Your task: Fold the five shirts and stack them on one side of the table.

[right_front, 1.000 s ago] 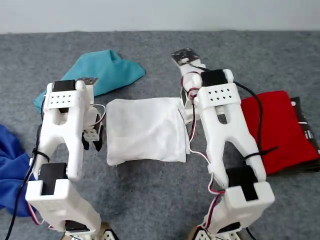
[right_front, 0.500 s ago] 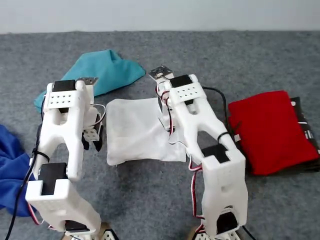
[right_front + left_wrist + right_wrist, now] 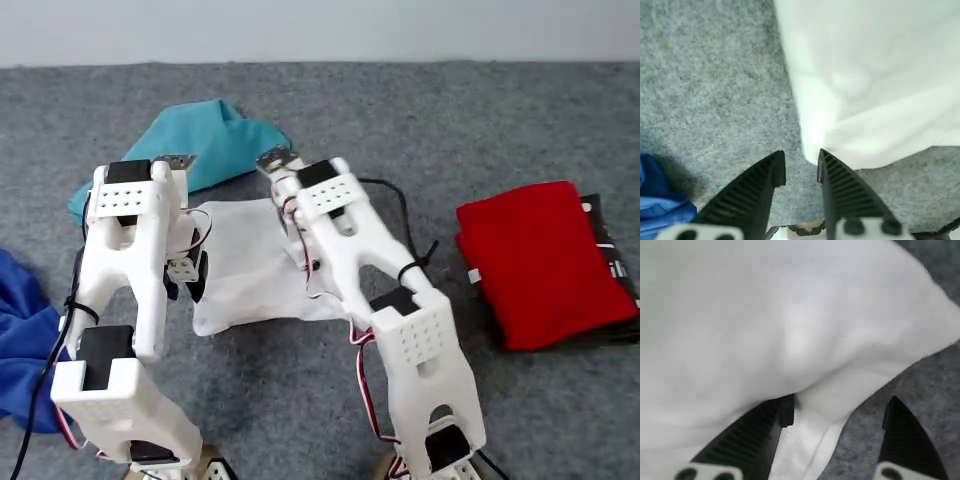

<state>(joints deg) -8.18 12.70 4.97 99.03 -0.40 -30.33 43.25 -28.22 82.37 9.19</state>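
Four shirts plain in high view; 5th unsure. White shirt (image 3: 245, 270) at table centre, part-folded to a rough rectangle, 6 o'clock edge rumpled. Teal shirt (image 3: 205, 140) bunched at 11 o'clock. Blue shirt (image 3: 20, 330) heaped at 8 o'clock, by the edge. Red shirt (image 3: 540, 260) folded at 3 o'clock, lying on a dark item (image 3: 612, 255), poss. the 5th, can't tell. Table (image 3: 450, 130) = grey felt-like cover.

Left gripper (image 3: 801, 167): at 9 o'clock side of white shirt, fingers only a slit apart, nothing in them. Shirt edge lies just beyond the tips; touching or not, can't tell.

Right gripper (image 3: 840, 412): over the white shirt, arm lying across the cloth from 5 o'clock. Fingers wide open, a doubled hem fold lying in the gap, not pinched.

Handling (judgement):
- Cloth v. light, limp, no stiffness. Sags wherever unsupported, so a one-pt lift prob. lets the fold fall open.
- Not fragile.
- Felt prob. grips it, so dragging → bunching, not a clean slide.
- Layers likely slip vs each other.
- Best hold: hem or corner where fabric is doubled, for a thicker bite, taking all layers at once.
- Two corners of the same edge, one per arm, edge kept taut.
- Risk: catching the top layer only.
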